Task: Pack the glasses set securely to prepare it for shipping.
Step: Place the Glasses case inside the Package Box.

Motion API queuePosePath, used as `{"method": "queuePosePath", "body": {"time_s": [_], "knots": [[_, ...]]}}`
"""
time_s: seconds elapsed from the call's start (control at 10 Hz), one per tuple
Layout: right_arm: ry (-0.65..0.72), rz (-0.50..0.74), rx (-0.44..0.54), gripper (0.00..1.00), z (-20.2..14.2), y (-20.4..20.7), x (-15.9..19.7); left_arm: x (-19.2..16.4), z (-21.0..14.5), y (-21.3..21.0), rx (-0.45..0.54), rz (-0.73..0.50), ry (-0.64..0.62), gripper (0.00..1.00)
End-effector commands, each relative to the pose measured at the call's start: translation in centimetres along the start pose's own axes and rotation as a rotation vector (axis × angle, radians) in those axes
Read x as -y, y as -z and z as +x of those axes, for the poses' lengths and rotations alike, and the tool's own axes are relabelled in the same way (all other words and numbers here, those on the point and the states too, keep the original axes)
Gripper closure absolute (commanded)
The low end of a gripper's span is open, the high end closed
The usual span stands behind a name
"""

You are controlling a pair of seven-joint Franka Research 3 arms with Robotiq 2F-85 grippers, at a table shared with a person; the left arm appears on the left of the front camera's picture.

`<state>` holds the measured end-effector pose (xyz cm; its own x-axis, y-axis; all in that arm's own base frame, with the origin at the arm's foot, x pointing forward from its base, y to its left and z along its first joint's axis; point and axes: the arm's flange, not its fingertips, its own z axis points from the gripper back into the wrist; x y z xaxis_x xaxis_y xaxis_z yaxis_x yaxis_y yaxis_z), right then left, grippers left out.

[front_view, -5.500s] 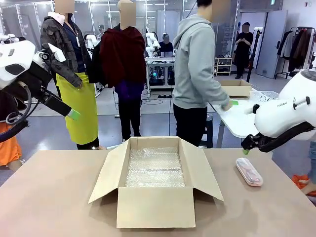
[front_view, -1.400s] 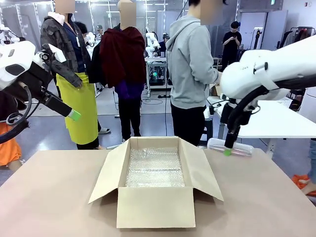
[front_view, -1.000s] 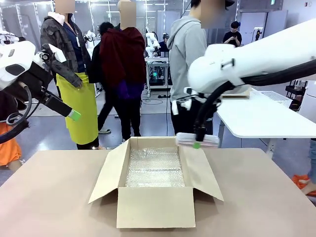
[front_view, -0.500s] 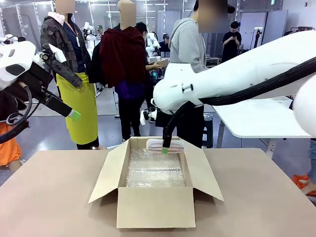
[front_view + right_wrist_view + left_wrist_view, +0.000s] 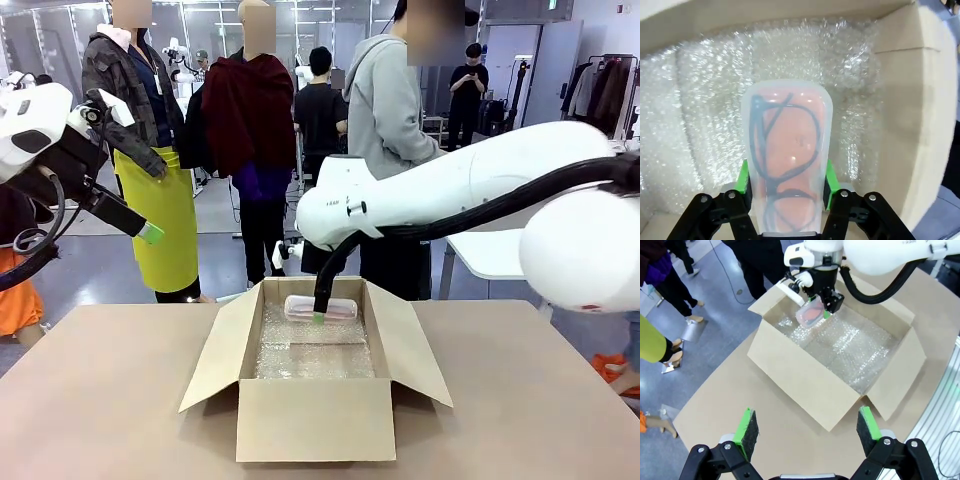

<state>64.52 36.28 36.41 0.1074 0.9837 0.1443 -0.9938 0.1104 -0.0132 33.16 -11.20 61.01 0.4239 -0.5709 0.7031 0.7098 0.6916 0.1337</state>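
My right end effector [image 5: 786, 179] clamps the pink case [image 5: 788, 132] by its long sides. Dark thin-rimmed glasses show through its clear top, with bubble wrap [image 5: 700, 100] just beyond.

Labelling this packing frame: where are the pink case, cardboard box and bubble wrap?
pink case [image 5: 787, 145], right wrist view, middle of its clear top.
cardboard box [image 5: 315, 420], front view, its near outer wall.
bubble wrap [image 5: 855, 350], left wrist view, sheet on the box floor.

Glossy white rounded arms [image 5: 450, 185], black cables [image 5: 500, 203], black left pincer [image 5: 805, 426], green pads [image 5: 746, 426].
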Motion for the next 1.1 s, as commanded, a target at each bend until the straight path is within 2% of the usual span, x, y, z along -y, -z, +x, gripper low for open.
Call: {"method": "queuePosePath", "body": {"time_s": [0.0,0.3,0.4,0.5,0.6,0.7,1.0], "knots": [[0.039,0.027,-0.030,0.74,0.2,1.5,1.4,-0.1,0.0,-0.2,0.003,0.003,0.005,0.00],[0.046,0.083,-0.055,0.74,0.1,3.2,1.8,-0.1,0.0,-0.2,0.003,0.003,0.005,0.00],[0.052,0.088,-0.057,0.32,0.0,3.4,1.9,-0.1,0.0,-0.2,0.003,0.003,0.005,0.00],[0.059,0.093,-0.053,0.13,0.0,3.3,1.9,-0.1,0.0,-0.2,0.003,0.003,0.005,0.00],[0.059,0.086,-0.056,0.09,0.0,3.2,1.8,-0.1,0.0,-0.2,0.003,0.003,0.005,0.00],[0.058,0.086,-0.055,0.00,0.1,3.0,1.7,-0.1,0.0,-0.2,0.003,0.003,0.005,0.00],[0.067,0.066,-0.046,0.00,0.1,2.2,1.0,-0.1,0.0,-0.2,0.003,0.003,0.005,0.00]]}}
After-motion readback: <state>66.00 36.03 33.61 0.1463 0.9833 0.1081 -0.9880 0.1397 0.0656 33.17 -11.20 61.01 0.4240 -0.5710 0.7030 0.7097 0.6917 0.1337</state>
